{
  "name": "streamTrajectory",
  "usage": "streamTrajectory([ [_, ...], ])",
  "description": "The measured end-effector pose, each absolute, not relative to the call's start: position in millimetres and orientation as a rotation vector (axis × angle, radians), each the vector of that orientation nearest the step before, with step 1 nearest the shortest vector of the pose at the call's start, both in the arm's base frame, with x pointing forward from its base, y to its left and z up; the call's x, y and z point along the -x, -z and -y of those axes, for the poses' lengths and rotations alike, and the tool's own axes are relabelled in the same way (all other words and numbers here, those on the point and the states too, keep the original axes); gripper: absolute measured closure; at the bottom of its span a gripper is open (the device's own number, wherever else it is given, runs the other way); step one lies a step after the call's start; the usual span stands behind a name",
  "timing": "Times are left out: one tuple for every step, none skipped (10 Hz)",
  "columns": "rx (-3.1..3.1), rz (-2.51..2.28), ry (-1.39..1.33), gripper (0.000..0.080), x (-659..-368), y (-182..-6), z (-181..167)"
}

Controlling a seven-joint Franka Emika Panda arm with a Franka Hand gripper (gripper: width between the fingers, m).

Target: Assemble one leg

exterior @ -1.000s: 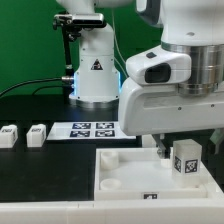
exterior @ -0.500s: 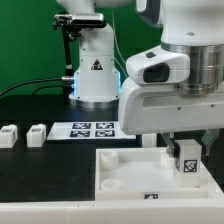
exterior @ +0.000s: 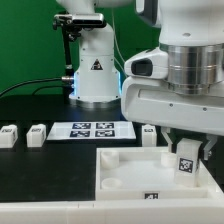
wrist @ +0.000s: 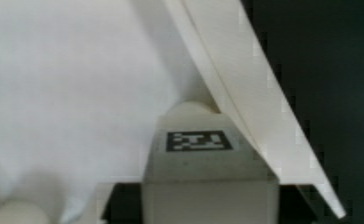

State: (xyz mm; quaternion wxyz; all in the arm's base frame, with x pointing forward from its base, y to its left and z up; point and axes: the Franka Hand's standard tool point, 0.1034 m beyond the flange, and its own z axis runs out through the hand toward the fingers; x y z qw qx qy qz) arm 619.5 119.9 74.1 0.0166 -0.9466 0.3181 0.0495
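White plastic leg (exterior: 187, 162) (tag facing outward) gripped between the jaws of the gripper (exterior: 187, 150), closed on it, above the white panel (exterior: 125, 175) at the exterior view's right; three spare legs (exterior: 37, 135) rest on the black worktop (exterior: 40, 165).

Black counter (exterior: 40, 165) here. Two spare legs (exterior: 9, 136) (exterior: 37, 134) sit side by side at the exterior view's left, the marker board (exterior: 92, 130) lies beside them, another leg (exterior: 149, 134) past it, and the white panel (exterior: 125, 178) lies up front.
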Motion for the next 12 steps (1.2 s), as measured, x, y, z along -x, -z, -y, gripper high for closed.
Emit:
streamTrajectory([
  [2.872,-1.157,-0.165,0.0508,-619.9,-74.1,-119.5],
  [2.769,-1.364,-0.180,0.0507,-620.7,-74.2,-118.4],
  [2.685,-1.523,-0.182,0.0507,-621.4,-74.4,-118.6],
  [2.563,-1.740,-0.181,0.0507,-622.0,-75.0,-120.0],
  [2.479,-1.874,-0.176,0.0507,-622.6,-75.6,-120.1],
  [2.425,-1.947,-0.178,0.0507,-622.7,-75.6,-120.1],
  [2.328,-2.064,-0.184,0.0506,-623.1,-75.7,-119.6],
  [2.285,-2.111,-0.186,0.0506,-623.3,-75.8,-119.2],
  [2.323,-2.066,-0.185,0.0506,-623.3,-75.7,-119.0],
  [2.363,-2.017,-0.184,0.0436,-623.0,-75.5,-119.1],
  [2.364,-2.016,-0.185,0.0436,-623.0,-75.5,-119.5],
  [2.444,-1.916,-0.179,0.0267,-622.8,-75.4,-119.1],
])
